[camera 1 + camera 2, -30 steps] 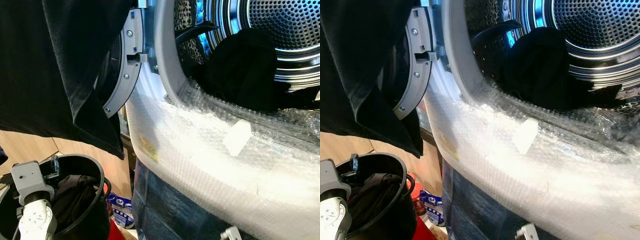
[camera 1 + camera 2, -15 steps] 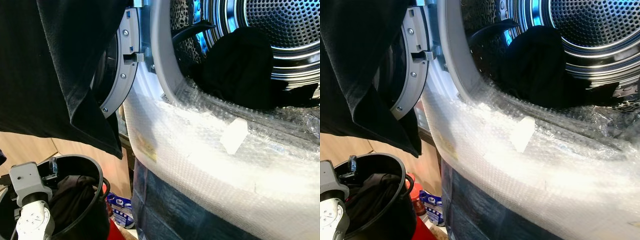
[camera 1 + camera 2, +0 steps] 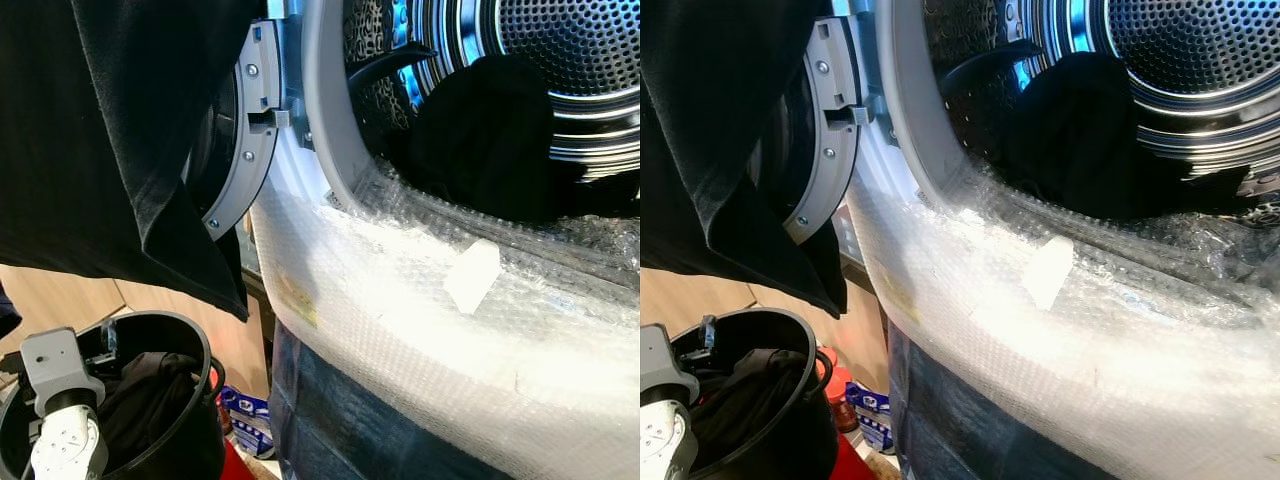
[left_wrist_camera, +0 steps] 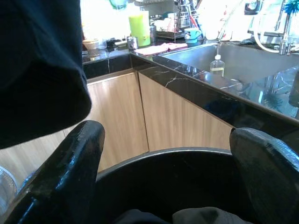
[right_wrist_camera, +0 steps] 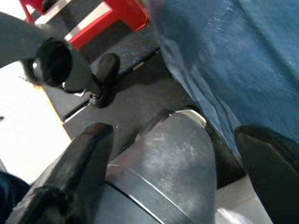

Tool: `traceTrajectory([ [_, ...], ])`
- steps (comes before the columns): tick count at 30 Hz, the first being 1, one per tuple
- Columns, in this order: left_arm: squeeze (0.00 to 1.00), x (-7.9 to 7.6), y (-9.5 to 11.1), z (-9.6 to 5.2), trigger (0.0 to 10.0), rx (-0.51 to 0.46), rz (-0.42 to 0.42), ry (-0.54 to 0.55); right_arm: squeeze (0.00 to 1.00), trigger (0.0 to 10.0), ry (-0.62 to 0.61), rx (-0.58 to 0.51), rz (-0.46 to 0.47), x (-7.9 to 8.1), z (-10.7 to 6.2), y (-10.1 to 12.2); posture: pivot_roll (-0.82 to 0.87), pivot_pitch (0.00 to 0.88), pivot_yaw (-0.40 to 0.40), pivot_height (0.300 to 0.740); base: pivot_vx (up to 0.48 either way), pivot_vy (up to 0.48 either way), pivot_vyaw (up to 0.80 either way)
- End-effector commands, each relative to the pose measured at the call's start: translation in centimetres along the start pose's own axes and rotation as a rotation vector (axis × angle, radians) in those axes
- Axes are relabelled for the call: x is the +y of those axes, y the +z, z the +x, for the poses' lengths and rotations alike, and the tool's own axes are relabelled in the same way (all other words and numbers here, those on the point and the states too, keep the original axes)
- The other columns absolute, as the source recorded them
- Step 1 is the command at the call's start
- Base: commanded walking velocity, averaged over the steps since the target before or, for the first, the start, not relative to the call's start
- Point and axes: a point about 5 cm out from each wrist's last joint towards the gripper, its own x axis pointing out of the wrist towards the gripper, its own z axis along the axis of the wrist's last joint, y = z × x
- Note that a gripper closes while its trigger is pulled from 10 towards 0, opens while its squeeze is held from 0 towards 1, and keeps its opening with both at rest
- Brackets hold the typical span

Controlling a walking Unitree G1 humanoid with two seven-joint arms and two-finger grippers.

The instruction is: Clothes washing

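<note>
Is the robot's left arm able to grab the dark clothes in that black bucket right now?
Probably yes. The left gripper hangs just above the bucket's rim with its fingers spread, and the dark clothes lie uncovered right below, nothing between them.

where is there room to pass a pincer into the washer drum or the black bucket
Into the drum: the gap above the dark clothes pile, under the perforated back wall, looks free; lower down the pile crowds the bubble-wrapped rim. The black bucket holds dark clothes, with room near its rim. The left pincer hangs open over it.
</note>
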Motion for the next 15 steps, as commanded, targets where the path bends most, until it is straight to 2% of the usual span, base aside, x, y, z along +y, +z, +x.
traceTrajectory([
  [1, 0.0, -0.1, 0.5, 0.0, 10.0, -0.014, -0.003, -0.009, 0.0, 10.0, -0.013, 0.106, 0.043, 0.1, -0.2, -2.8, 0.02, 0.0, 0.021, 0.74, 0.0, 0.0, 0.0],
  [3, 0.0, -0.1, 0.3, -0.1, 10.0, -0.006, -0.008, -0.006, 0.0, 10.0, -0.04, 0.136, 0.033, 0.1, -0.2, -3.2, 0.02, 0.0, 0.019, 0.74, 0.0, 0.0, 0.0],
  [5, 0.0, -0.1, 0.1, -0.2, 10.0, 0.008, -0.027, 0.006, 0.0, 10.0, -0.146, 0.2, 0.078, -0.6, -0.4, -4.0, 0.0, 0.004, 0.022, 0.74, 0.0, 0.0, 0.0],
  [6, 0.0, -0.1, 0.0, -0.2, 10.0, 0.009, -0.029, 0.007, 0.0, 10.0, -0.159, 0.208, 0.083, -0.7, -0.5, -4.1, 0.0, 0.004, 0.022, 0.74, 0.0, 0.0, 0.0],
  [10, 0.0, -0.2, 0.0, -0.1, 10.0, 0.021, -0.057, 0.019, 0.0, 10.0, -0.212, 0.188, 0.154, -1.0, -0.5, -3.7, 0.01, 0.007, 0.019, 0.74, 0.0, 0.0, 0.0],
  [13, 0.0, -0.6, -0.3, 0.3, 10.0, 0.061, -0.077, -0.017, 0.0, 10.0, -0.229, 0.194, 0.125, -1.1, -0.4, -3.3, 0.01, 0.016, 0.015, 0.74, 0.0, 0.0, 0.0],
  [15, 0.0, -1.0, -0.4, 0.3, 10.0, 0.073, -0.11, -0.039, 0.0, 10.0, -0.24, 0.202, 0.143, -1.0, -0.4, -3.3, 0.01, 0.015, 0.014, 0.74, 0.0, 0.0, 0.0],
])
